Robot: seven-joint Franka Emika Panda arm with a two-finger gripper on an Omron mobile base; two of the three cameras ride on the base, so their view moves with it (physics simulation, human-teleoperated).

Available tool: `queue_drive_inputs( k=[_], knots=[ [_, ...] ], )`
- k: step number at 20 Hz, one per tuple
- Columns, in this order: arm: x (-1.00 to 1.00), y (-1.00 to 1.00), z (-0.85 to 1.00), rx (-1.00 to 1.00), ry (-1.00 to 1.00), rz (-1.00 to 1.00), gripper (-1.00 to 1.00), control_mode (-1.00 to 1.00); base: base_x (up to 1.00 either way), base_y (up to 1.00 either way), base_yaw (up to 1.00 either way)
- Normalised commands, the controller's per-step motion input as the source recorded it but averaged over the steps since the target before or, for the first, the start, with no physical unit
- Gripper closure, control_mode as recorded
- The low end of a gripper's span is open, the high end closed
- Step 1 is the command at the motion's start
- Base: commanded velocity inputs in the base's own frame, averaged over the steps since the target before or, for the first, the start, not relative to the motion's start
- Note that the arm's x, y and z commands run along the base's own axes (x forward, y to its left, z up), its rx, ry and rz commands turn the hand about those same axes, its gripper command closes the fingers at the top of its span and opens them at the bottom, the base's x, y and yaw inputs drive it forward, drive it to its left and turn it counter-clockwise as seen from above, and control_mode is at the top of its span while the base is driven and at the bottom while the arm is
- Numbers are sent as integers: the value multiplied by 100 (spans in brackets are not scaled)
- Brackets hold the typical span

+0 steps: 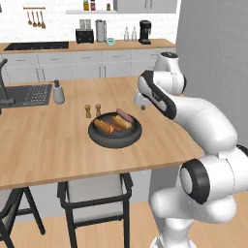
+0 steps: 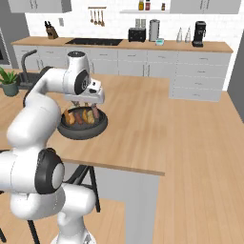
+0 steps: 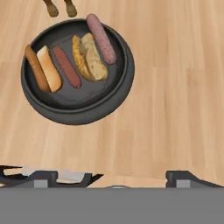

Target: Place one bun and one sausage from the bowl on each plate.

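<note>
The dark round bowl sits on the wooden island counter. It holds two buns, one pale and one grilled. Three sausages lie with them: an orange-brown one, a reddish one and a pinkish one. My gripper hovers above the counter just to the right of the bowl, pointing down, open, with nothing between its fingers. In the left base view the gripper hangs beside the bowl's right rim. The plates are out of view.
Two small brown shakers stand just behind the bowl. A soap dispenser and a sink lie to the far left. A chair is tucked under the counter's near edge. A potted plant stands by the sink.
</note>
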Motion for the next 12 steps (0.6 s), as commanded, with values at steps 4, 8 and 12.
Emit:
queue_drive_inputs(
  k=[4, 8, 12],
  knots=[
    [64, 14, -19, 4, 7, 0, -100, -100, 0, 0, 0],
    [46, 22, -34, 1, 9, 1, -100, -100, 0, 0, 0],
    [36, 22, -40, 0, 8, 0, -100, -100, 0, 0, 0]
  ],
)
